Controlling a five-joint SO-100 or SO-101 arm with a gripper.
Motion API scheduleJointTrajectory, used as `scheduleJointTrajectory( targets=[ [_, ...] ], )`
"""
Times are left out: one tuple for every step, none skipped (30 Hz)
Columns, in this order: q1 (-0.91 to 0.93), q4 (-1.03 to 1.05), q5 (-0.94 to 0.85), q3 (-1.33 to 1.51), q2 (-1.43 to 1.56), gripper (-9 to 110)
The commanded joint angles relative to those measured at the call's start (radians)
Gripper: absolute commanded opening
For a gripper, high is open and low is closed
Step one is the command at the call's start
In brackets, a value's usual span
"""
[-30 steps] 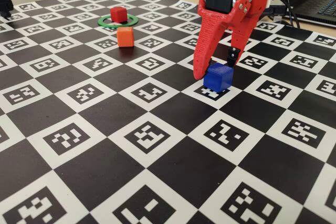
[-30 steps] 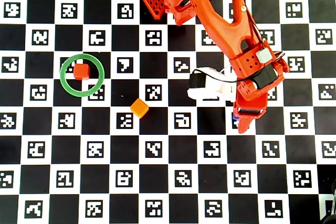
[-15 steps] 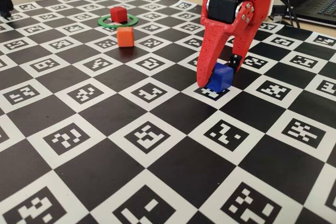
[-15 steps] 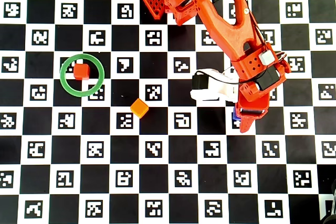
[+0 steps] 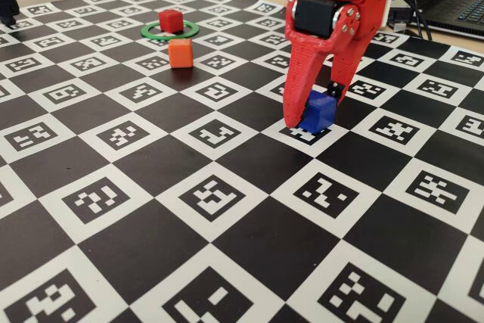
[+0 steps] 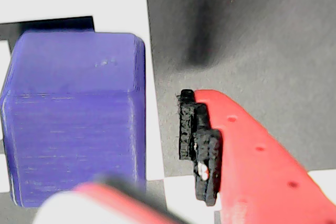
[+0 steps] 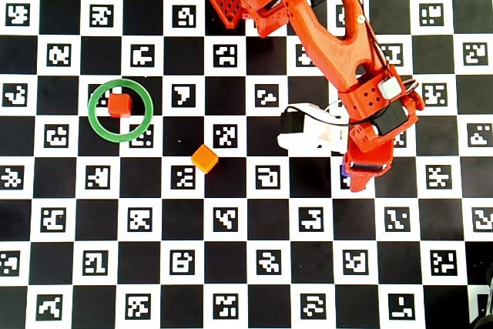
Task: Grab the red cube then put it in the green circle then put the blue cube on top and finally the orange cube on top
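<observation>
Gripper [image 5: 316, 110] straddles the blue cube [image 5: 315, 111], jaws apart, not clamped. Red cube [image 7: 118, 103] sits near the centre of the green ring [image 7: 120, 109]. Risk: off-centre closing twists the cube out.

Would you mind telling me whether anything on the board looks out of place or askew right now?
Only a small thing: the red cube sits very slightly off-centre in the green circle, toward its top in the overhead view. Nothing looks spilled or damaged.
</observation>
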Motion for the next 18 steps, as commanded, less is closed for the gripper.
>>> scheduleJointTrajectory(
  targets=[
    [0.008, -0.009, 0.002, -0.032, 0.026, 29],
    [0.009, -0.009, 0.000, -0.034, 0.026, 28],
    [0.009, -0.011, -0.002, -0.034, 0.026, 28],
    [0.009, -0.012, -0.003, -0.034, 0.026, 28],
    [0.009, -0.012, -0.003, -0.034, 0.025, 27],
    [0.009, -0.012, -0.003, -0.034, 0.025, 27],
    [0.009, -0.012, -0.003, -0.034, 0.025, 26],
    [0.009, -0.012, -0.003, -0.034, 0.025, 26],
    [0.009, -0.012, -0.003, -0.034, 0.025, 25],
    [0.009, -0.012, -0.003, -0.034, 0.025, 25],
    [0.009, -0.014, -0.005, -0.034, 0.025, 23],
    [0.009, -0.015, -0.008, -0.034, 0.025, 23],
    [0.009, -0.017, -0.011, -0.034, 0.025, 22],
    [0.009, -0.018, -0.015, -0.034, 0.025, 21],
    [0.008, -0.018, -0.015, -0.034, 0.025, 21],
    [0.008, -0.020, -0.015, -0.034, 0.025, 19],
    [0.008, -0.020, -0.017, -0.034, 0.025, 18],
    [0.008, -0.020, -0.017, -0.034, 0.025, 17]
  ],
)
